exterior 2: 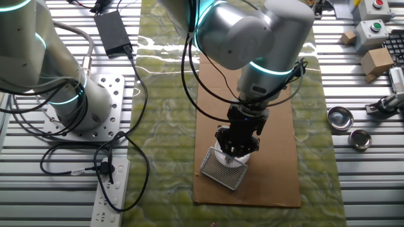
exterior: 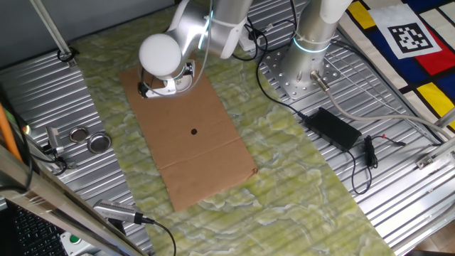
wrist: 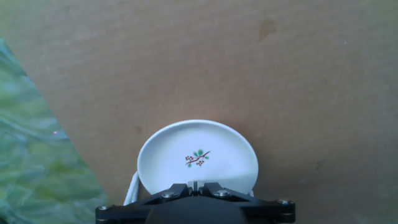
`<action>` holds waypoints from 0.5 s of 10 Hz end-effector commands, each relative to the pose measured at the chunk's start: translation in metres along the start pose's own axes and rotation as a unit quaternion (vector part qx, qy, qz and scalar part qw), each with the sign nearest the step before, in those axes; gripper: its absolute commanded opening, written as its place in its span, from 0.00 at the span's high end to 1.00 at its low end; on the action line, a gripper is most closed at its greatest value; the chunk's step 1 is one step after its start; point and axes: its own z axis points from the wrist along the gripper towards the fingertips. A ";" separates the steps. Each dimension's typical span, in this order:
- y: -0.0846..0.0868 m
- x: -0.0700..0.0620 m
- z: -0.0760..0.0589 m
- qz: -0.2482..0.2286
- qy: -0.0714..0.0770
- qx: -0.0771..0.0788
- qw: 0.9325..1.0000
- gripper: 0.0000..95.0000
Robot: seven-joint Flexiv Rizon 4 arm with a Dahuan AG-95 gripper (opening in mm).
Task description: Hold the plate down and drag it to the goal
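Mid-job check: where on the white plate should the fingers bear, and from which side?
From straight above, onto the flat middle of the plate near its small painted sprig. The plate is shallow and leans tilted against a wire mesh rack, so its low rim offers little to pinch; pressing down at the centre should keep it steady while dragging. The gripper looks closed, right at it.

Glossy white plate (wrist: 198,160), matt cardboard (wrist: 205,62)

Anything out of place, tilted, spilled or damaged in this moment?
The plate is tilted: it leans, intact, against a wire mesh rack, with the claw at its near rim. The two metal tins sit off the mat, unspilled.
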 end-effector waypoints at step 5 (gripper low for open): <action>0.002 0.003 0.004 -0.006 0.011 0.002 1.000 1.00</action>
